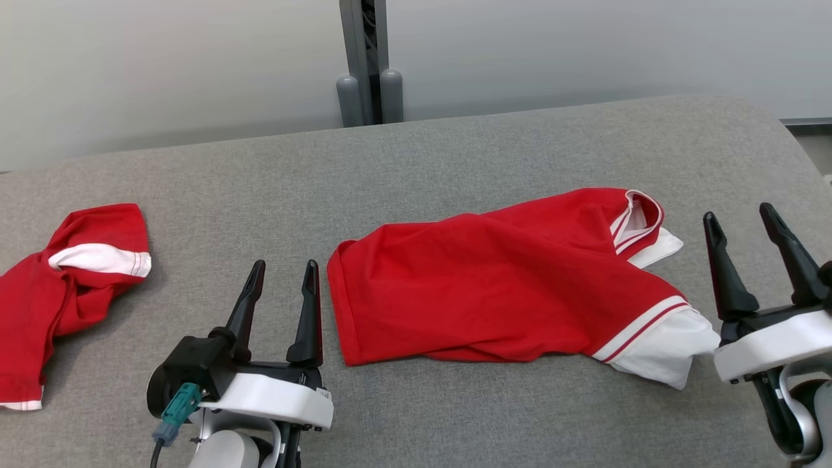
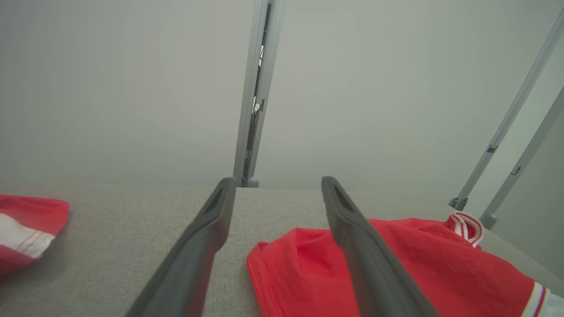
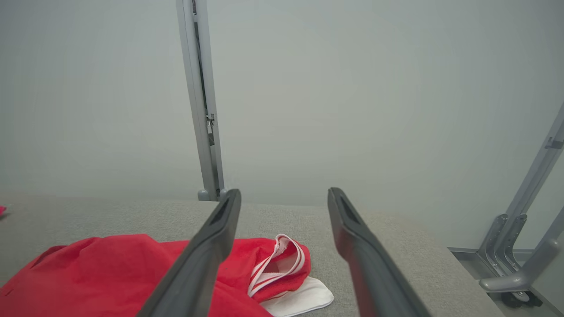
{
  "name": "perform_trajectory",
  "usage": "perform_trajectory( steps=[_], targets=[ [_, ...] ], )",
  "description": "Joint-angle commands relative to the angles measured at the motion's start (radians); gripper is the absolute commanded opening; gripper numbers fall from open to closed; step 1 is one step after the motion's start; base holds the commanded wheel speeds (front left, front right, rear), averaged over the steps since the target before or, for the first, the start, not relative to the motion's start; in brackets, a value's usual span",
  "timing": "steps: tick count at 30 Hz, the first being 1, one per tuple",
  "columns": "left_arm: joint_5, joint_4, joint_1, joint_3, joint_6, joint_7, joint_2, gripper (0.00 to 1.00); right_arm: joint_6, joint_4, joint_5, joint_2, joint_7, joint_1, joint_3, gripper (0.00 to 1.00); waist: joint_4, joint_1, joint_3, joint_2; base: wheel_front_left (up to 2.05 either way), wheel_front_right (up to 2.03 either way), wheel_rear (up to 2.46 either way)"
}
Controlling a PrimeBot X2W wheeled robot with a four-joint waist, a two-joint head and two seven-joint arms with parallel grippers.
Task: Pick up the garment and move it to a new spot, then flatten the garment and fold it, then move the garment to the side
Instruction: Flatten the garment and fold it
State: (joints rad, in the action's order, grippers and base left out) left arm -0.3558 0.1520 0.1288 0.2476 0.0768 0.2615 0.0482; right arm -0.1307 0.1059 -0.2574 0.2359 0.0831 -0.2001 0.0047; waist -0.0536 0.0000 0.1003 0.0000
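A red garment [image 1: 507, 286] with white, striped sleeve ends lies loosely folded on the grey table [image 1: 416, 156], at centre right. Its collar [image 1: 640, 218] points to the far right. My left gripper [image 1: 283, 266] stands open just left of its left edge, apart from it. Open as well, my right gripper [image 1: 741, 218] is beside the white sleeve [image 1: 669, 348], with nothing between its fingers. In the left wrist view the garment [image 2: 440, 268] lies under the right finger [image 2: 365, 251]. The right wrist view has the garment [image 3: 110, 273] and collar [image 3: 282, 259] at lower left.
A second red and white garment [image 1: 58, 286] lies crumpled at the table's left edge, also seen as a red patch [image 2: 26, 229] in the left wrist view. A grey post [image 1: 367, 65] stands behind the table against the pale wall. Metal frame legs [image 3: 524, 237] stand off the right end.
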Motion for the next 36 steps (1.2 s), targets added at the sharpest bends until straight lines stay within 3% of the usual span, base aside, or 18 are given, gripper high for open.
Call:
perform_trajectory(
  steps=[1, 9, 15, 23, 34, 35, 36],
  targets=[
    [-0.003, 0.0, -0.002, 0.0, -0.004, 0.002, 0.004, 1.0, 0.0, -0.01, -0.007, -0.002, 0.016, 0.005, 0.001, 1.0, 0.003, 0.0, -0.005, 0.0, 0.0, 0.0, 0.0],
    [-0.01, 0.009, -0.024, 0.018, -0.006, 0.002, 0.004, 1.0, 0.0, -0.008, 0.015, -0.027, 0.042, 0.04, 0.039, 1.0, 0.011, 0.0, -0.014, 0.0, 0.0, 0.0, 0.0],
    [0.005, 0.183, -0.004, 0.122, -0.05, 0.002, 0.005, 1.0, 0.0, 0.001, 0.015, -0.029, 0.041, 0.037, 0.042, 1.0, 0.003, 0.0, 0.006, 0.0, 0.0, 0.0, 0.0],
    [0.024, 0.411, 0.084, 0.226, -0.025, -0.035, 0.004, 1.0, 0.0, 0.025, 0.015, -0.037, 0.053, 0.026, 0.039, 1.0, -0.013, 0.0, 0.038, 0.0, 0.0, 0.0, 0.0],
    [-0.028, 0.546, 0.172, 0.264, 0.042, -0.033, 0.004, 1.0, 0.0, 0.056, 0.015, -0.047, 0.072, 0.009, 0.051, 1.0, -0.026, 0.0, 0.049, 0.0, 0.0, 0.0, 0.0],
    [-0.034, 0.552, 0.174, 0.269, 0.04, -0.032, 0.004, 0.71, 0.0, 0.057, 0.015, -0.047, 0.074, 0.008, 0.052, 1.0, -0.027, 0.0, 0.049, 0.0, 0.0, 0.0, 0.0],
    [-0.038, 0.558, 0.178, 0.273, 0.04, -0.032, 0.004, 0.36, 0.0, 0.059, 0.016, -0.047, 0.074, 0.007, 0.052, 1.0, -0.026, 0.0, 0.047, 0.0, 0.0, 0.0, 0.0]
  ],
)
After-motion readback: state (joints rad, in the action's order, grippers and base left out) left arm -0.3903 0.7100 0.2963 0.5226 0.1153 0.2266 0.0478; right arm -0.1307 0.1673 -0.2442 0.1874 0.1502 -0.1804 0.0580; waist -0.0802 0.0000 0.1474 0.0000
